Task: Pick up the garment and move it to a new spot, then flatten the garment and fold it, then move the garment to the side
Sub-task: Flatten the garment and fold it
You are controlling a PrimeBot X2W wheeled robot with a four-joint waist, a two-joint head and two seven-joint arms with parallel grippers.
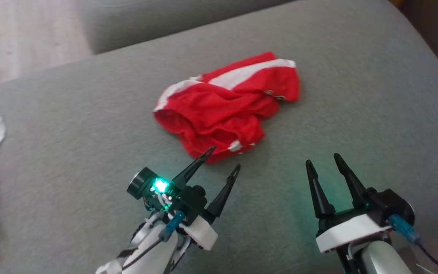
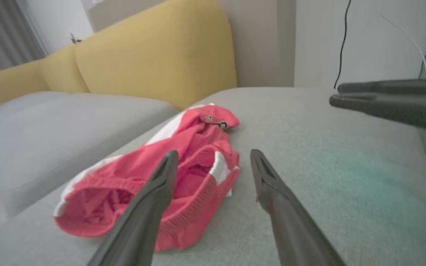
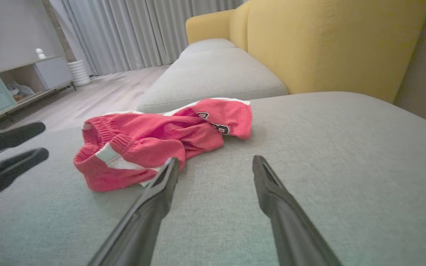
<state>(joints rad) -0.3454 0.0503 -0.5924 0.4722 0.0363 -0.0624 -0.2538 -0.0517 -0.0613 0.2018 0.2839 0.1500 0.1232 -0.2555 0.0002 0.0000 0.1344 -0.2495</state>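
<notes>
Both released, the left gripper (image 1: pixel 225 157) is hovering at the red garment's (image 1: pixel 226 106) six o'clock edge, the right gripper (image 1: pixel 322 158) at four o'clock.

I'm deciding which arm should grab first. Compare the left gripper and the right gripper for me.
In the head view, the left gripper has one fingertip over the near edge of the red garment. The right gripper sits off to the side over bare grey cushion. The left gripper's fingers slant toward the right, while the right gripper's lean slightly left. Both are open and hold nothing.
</notes>
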